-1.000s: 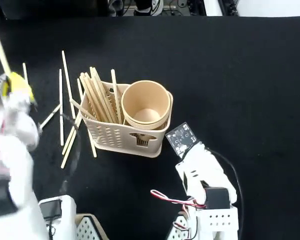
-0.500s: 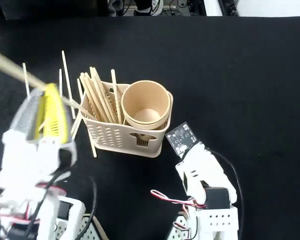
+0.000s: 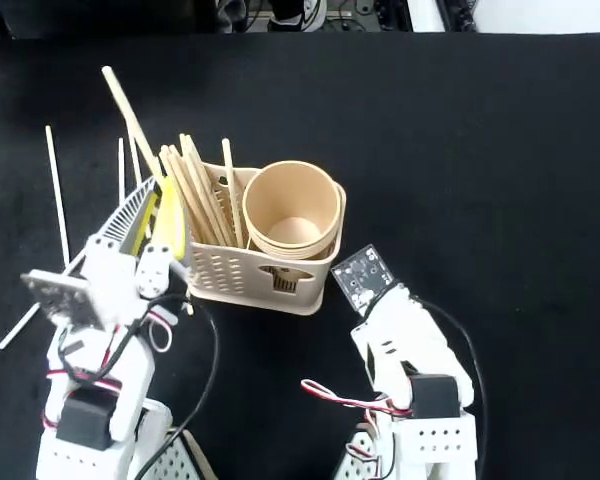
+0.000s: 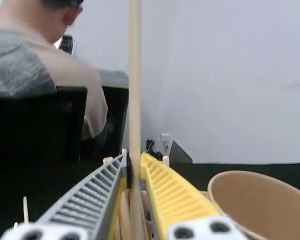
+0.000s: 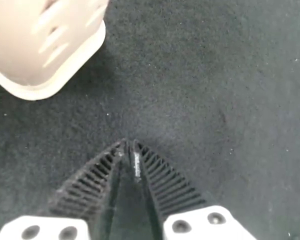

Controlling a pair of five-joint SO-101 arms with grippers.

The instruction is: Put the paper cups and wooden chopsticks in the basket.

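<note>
On the black table, the basket holds stacked cups and a chopstick bundle; loose sticks lie left of it. The left gripper, at the basket's left end, clamps one chopstick, seen pinched between its jaws from its wrist. The right gripper, closed on nothing, hangs near the basket's corner.

Upright chopsticks crowd the basket, loose sticks left — passage right
</note>
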